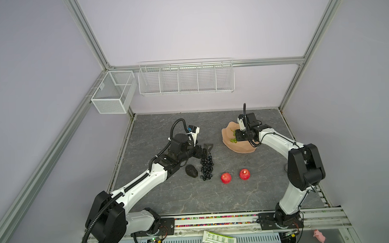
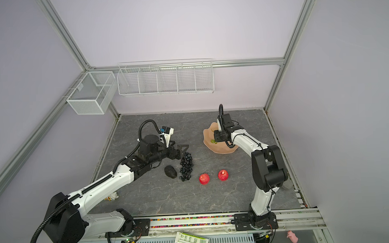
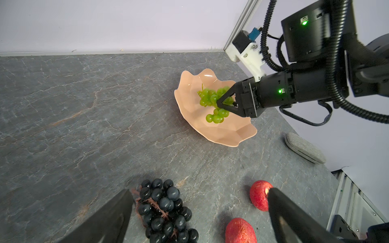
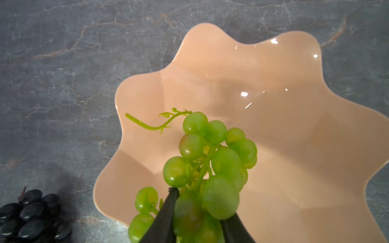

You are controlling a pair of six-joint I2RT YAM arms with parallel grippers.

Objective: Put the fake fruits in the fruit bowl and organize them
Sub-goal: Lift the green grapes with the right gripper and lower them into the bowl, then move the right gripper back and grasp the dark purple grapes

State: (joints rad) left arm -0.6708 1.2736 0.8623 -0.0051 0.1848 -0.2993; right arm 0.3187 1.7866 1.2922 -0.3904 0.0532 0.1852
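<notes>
Fruit bowl (image 1: pixel 240 148): peach-coloured, with a wavy rim, standing on the far right part of the grey stone-patterned table (image 1: pixel 192 200).

Right gripper (image 3: pixel 219 103): fingers clenched on the green grape bunch (image 4: pixel 210 157). The bunch hangs over the inside of the fruit bowl, its thin curled stem toward the bowl's far side. Whether the lowest grapes touch the bowl cannot be told.

Left gripper (image 3: pixel 200 190): fingers spread wide, grasping nothing, poised over the far end of the black grape bunch (image 1: pixel 206 167). Contact with the grapes cannot be told.

The black grape bunch lies on the table near the centre, running from far to near, well apart from the bowl.

Avocado (image 1: pixel 191 171): dark and rough, on the table just left of the black grape bunch.

Left red fruit (image 1: pixel 226 178) and right red fruit (image 1: pixel 244 174): side by side but not touching, on the table right of the black grape bunch and nearer than the bowl.

Surroundings: a long wire basket (image 1: pixel 185 82) with dividers hangs on the far wall, and a small mesh basket (image 1: pixel 112 96) hangs on the left rail. A green-and-white packet (image 1: pixel 218 238) lies at the near edge and carries a barcode. Its print is too small to read. A pink pig toy (image 1: pixel 319 235) sits at the near right corner.
</notes>
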